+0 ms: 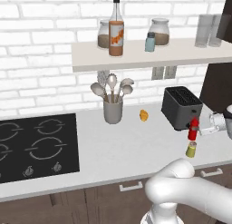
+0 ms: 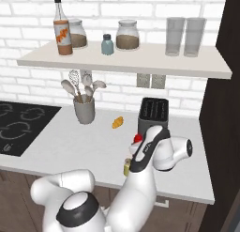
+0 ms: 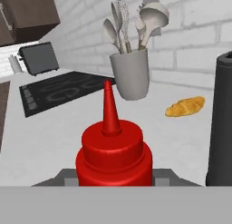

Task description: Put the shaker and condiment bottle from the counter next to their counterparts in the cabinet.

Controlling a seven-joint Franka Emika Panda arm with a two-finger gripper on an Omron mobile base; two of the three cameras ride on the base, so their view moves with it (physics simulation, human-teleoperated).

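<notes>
The hand (image 1: 199, 129) is seen level with the condiment bottle (image 3: 113, 150), just beside the toaster (image 1: 181, 107). In the hand view the red bottle sits centred straight ahead and very close, with grey finger parts showing low at either side of its shoulder; whether the fingers are already pressed against it cannot be told, so the grip is left undecided. The approach is judged to be made from the side so that the bottle can be carried upright to the shelf.

The shaker (image 1: 191, 149) stands on the worktop (image 1: 118, 150) just in front of the bottle, nearer the worktop edge and away from the toaster, upright and untouched. It is likely left for a second trip.

Further from the toaster, a small croissant (image 1: 143, 115) lies flat on the worktop, and beyond it a grey utensil holder (image 1: 113, 110) with spoons and a whisk is placed against the wall. The black stove (image 1: 36, 143) is set into the worktop farthest from the toaster.

Above the toaster the cabinet (image 1: 149, 57), an open pale shelf on white brick, carries the counterparts: the pale blue shaker (image 1: 150, 42) and the tall glass bottle (image 1: 116, 30), with two jars behind and two glasses toward the dark tall cabinet. Bare shelf is seen beside both counterparts, which is judged enough for the two items
</notes>
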